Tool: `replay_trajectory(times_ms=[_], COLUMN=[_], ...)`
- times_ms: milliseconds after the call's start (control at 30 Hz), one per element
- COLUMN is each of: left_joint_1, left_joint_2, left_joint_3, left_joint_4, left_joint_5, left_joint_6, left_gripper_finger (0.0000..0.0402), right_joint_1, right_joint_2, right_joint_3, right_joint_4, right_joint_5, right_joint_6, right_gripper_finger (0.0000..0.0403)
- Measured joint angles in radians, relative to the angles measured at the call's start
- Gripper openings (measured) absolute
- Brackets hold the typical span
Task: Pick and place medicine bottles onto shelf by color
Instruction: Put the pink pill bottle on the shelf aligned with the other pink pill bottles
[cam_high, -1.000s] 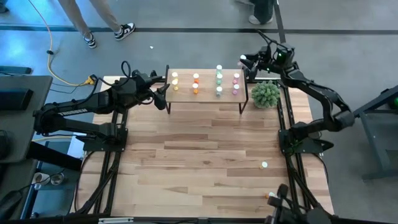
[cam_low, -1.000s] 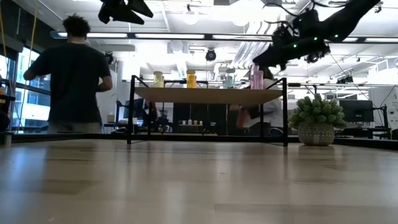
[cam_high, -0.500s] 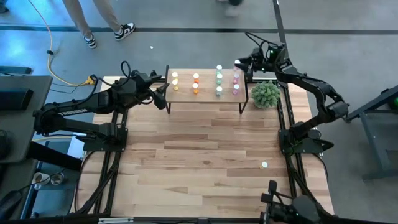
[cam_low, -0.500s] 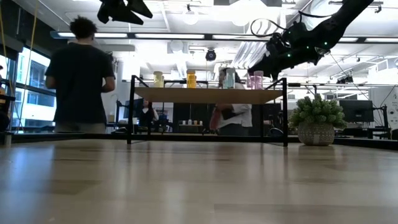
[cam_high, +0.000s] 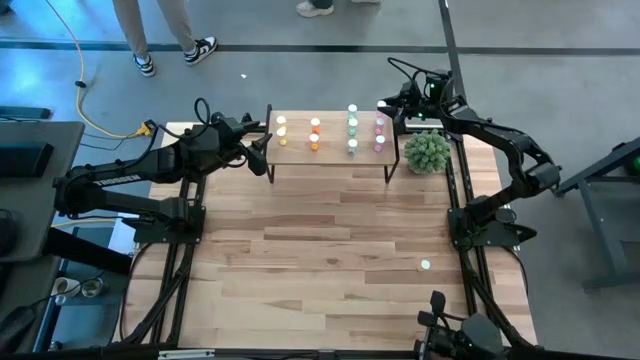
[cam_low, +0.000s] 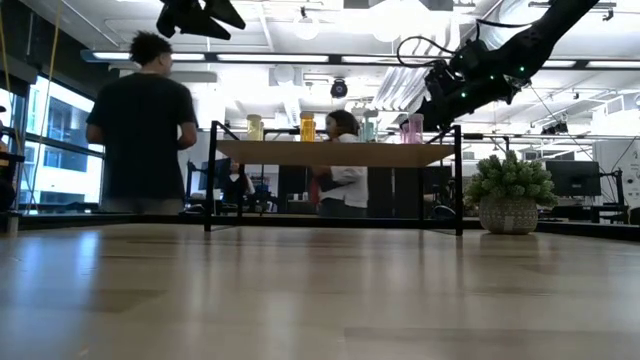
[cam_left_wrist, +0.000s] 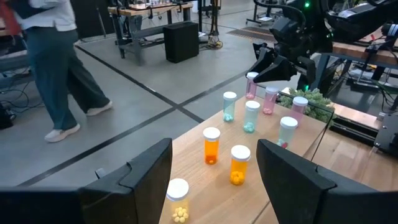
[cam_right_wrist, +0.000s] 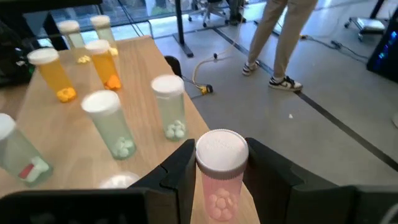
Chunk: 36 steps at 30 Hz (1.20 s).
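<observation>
The shelf (cam_high: 330, 150) stands at the table's far side. It carries medicine bottles in rows by color: yellow (cam_high: 281, 128), orange (cam_high: 315, 132), green (cam_high: 352, 128) and pink (cam_high: 379, 136). My right gripper (cam_high: 385, 104) is at the shelf's far right corner, shut on a pink bottle (cam_right_wrist: 221, 193) with a white cap. That bottle also shows in the left wrist view (cam_left_wrist: 251, 86). My left gripper (cam_high: 262, 143) hangs open beside the shelf's left end, with nothing between its fingers (cam_left_wrist: 149, 168). My right gripper pinches the pink bottle's two sides (cam_right_wrist: 200, 180) between its two fingers, at and just below the white cap (cam_right_wrist: 221, 151). The fingers come from the table's right, slanting slightly down. The bottle is upright at the shelf's far edge; I cannot tell whether its bottom rests on the board.
A potted green plant (cam_high: 427, 151) stands right of the shelf, under my right arm. One loose bottle (cam_high: 425, 265) lies on the table's right side. People stand and walk in the room beyond the table (cam_low: 140, 120).
My right gripper has carried the pink bottle toward the table's left and down, from beyond the shelf's far right corner to the far end of the pink row. It has tipped a little on the way and has stayed shut on the bottle.
</observation>
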Motion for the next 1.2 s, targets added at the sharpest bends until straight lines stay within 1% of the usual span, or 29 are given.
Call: replay_trajectory(times_ms=[200, 367, 800, 1033, 1200], left_joint_1=[0.0, 0.0, 0.0, 0.0, 0.0], left_joint_2=[0.0, 0.0, 0.0, 0.001, 0.001], left_joint_3=[0.0, 0.0, 0.0, 0.0, 0.0], left_joint_4=[0.0, 0.0, 0.0, 0.0, 0.0], left_joint_5=[0.0, 0.0, 0.0, 0.0, 0.0], left_joint_6=[0.0, 0.0, -0.002, 0.0, 0.0], left_gripper_finger=[0.0225, 0.0225, 0.0225, 0.0225, 0.0225], right_joint_1=[0.002, 0.011, 0.012, 0.042, 0.055], right_joint_2=[0.002, 0.028, 0.028, 0.028, 0.027], right_joint_3=[0.0, 0.0, 0.002, 0.002, 0.002], right_joint_4=[-0.022, 0.002, -0.025, -0.027, -0.029], right_joint_5=[0.008, 0.03, 0.06, 0.067, 0.121], right_joint_6=[0.0, 0.0, 0.002, 0.0, -0.003], right_gripper_finger=[0.0113, 0.0113, 0.0113, 0.0113, 0.0113])
